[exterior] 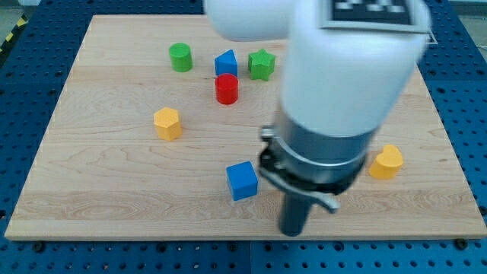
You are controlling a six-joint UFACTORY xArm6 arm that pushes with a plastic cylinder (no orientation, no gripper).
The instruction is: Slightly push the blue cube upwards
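The blue cube lies on the wooden board near the view's bottom, a little left of centre. My tip is at the end of the dark rod, to the right of and below the cube, a short gap apart from it. The arm's large white and grey body hides much of the board's right half.
A green cylinder, a blue triangular block, a green star and a red cylinder cluster near the view's top. A yellow hexagonal block lies at the left, and another yellow block at the right.
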